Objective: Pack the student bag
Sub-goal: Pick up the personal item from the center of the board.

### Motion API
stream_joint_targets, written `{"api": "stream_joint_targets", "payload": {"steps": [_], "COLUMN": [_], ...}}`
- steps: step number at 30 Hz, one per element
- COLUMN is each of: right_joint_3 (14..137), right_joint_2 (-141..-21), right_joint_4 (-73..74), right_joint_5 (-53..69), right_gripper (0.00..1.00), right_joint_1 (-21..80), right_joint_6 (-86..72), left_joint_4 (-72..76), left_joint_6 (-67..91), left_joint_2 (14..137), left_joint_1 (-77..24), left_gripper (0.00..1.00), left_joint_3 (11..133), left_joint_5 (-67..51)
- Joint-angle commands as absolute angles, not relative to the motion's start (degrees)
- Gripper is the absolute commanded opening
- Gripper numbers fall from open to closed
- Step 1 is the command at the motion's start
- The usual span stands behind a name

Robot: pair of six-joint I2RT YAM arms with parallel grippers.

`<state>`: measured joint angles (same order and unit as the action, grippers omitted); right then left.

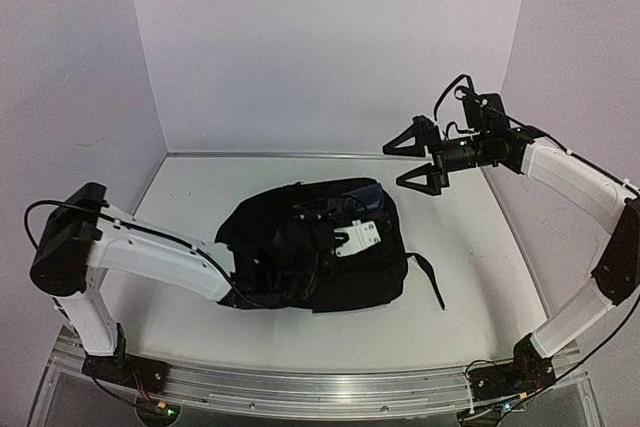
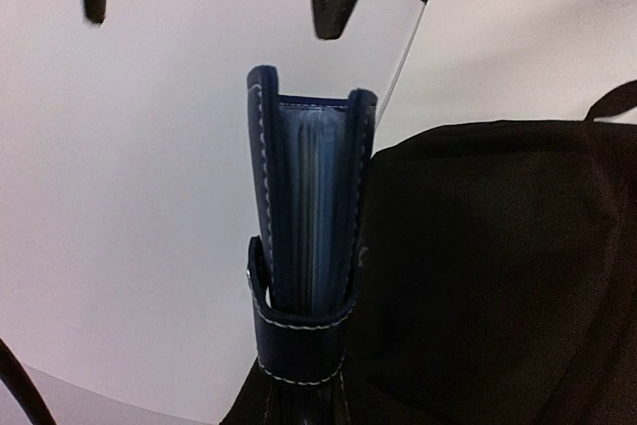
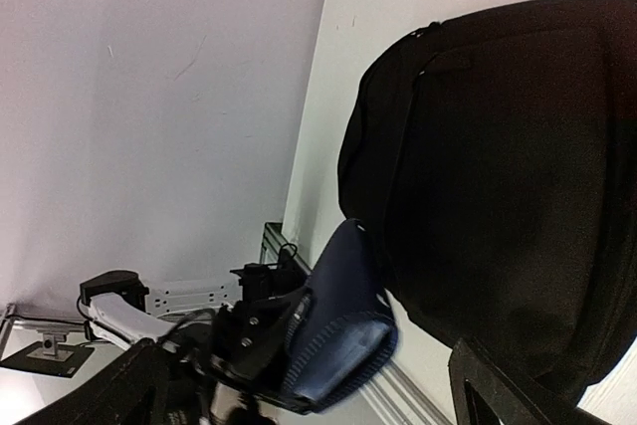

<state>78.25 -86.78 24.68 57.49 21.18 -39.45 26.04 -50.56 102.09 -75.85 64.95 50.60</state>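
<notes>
Top view, bag: the student bag (image 1: 315,247) lies in the middle of the white surface (image 1: 190,197), its mouth turned to my left arm.
Top view, left hand: my left hand (image 1: 262,272) is at the bag's opening, above the black fabric.
Top view, right hand: my right hand (image 1: 418,160) hangs in the air behind the bag, well apart from it, jaws spread wide and holding nothing.
Left wrist view, grip: my left hand is closed narrow on the dark-blue case (image 2: 304,246), which stands upright just beside the black fabric.
Right wrist view, step: the case is at the edge of the bag, not yet inside, so I judge I am in the step of putting it in.
Next move: it calls for pushing the case deeper before letting go; the soft fabric may fold and block it.
Room: plain pale walls (image 1: 320,37) close the surface on three sides.
</notes>
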Motion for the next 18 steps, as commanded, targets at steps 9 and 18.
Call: {"api": "stream_joint_targets", "payload": {"steps": [9, 18], "right_joint_3": [71.0, 72.8], "right_joint_2": [-83.8, -82.3], "right_joint_4": [22.9, 35.1], "right_joint_5": [62.4, 49.3], "right_gripper": [0.98, 0.98], "right_joint_1": [22.1, 22.1], "right_joint_6": [-38.6, -25.4], "left_joint_4": [86.0, 86.0], "left_joint_6": [-109.4, -108.6], "left_joint_2": [120.9, 116.2], "left_joint_1": [-79.4, -79.8], "left_gripper": [0.00, 0.00], "left_joint_3": [70.0, 69.0], "left_joint_5": [55.2, 56.5]}}
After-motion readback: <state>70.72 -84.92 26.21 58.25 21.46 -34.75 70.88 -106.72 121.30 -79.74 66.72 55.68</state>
